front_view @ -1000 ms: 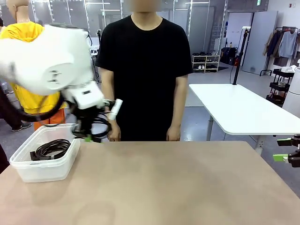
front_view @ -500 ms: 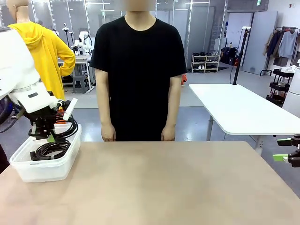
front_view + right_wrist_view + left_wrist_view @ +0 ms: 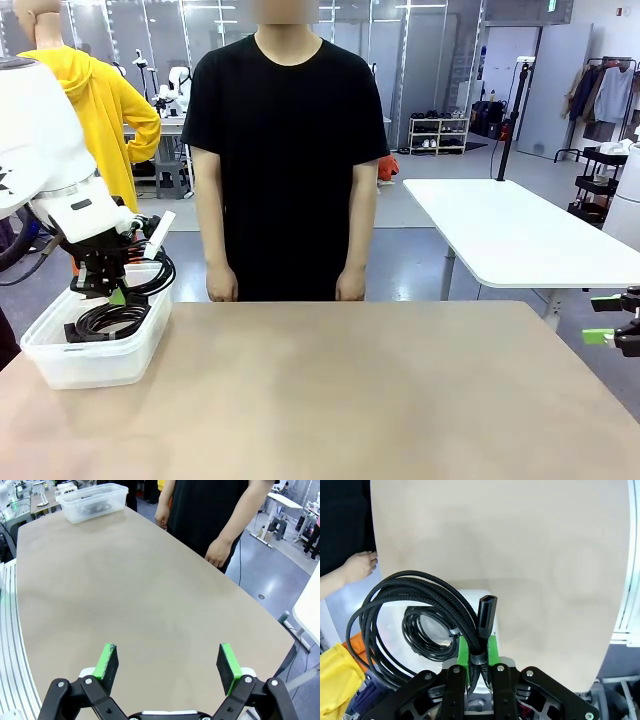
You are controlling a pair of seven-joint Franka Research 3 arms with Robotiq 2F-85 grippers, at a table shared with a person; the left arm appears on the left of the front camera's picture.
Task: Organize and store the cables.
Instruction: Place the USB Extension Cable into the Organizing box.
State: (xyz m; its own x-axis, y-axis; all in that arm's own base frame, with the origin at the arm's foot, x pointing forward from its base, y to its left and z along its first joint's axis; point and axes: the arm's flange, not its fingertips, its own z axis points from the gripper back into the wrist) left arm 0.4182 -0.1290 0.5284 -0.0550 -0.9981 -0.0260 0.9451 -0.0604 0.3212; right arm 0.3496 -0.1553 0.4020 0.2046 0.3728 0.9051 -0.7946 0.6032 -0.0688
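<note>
Left gripper: clenched on a coiled black cable, its green pads pinching the strands just below a black plug end that stands up between them; it hangs over a clear plastic bin at its own side of the table
Held cable: loops spread out to one side of the fingers, hanging free above the bin; in the front view it shows as dark loops beside the gripper
Second cable: coiled and lying flat inside the bin, directly under the gripper; in the left wrist view it shows through the held loops
Right gripper: released, pads wide apart with nothing between them; bare tan table lies under it, the bin far ahead near the opposite end
Person: stands at the far edge of the table in a black shirt, arms down; one hand is near the held cable's loops, not touching
</note>
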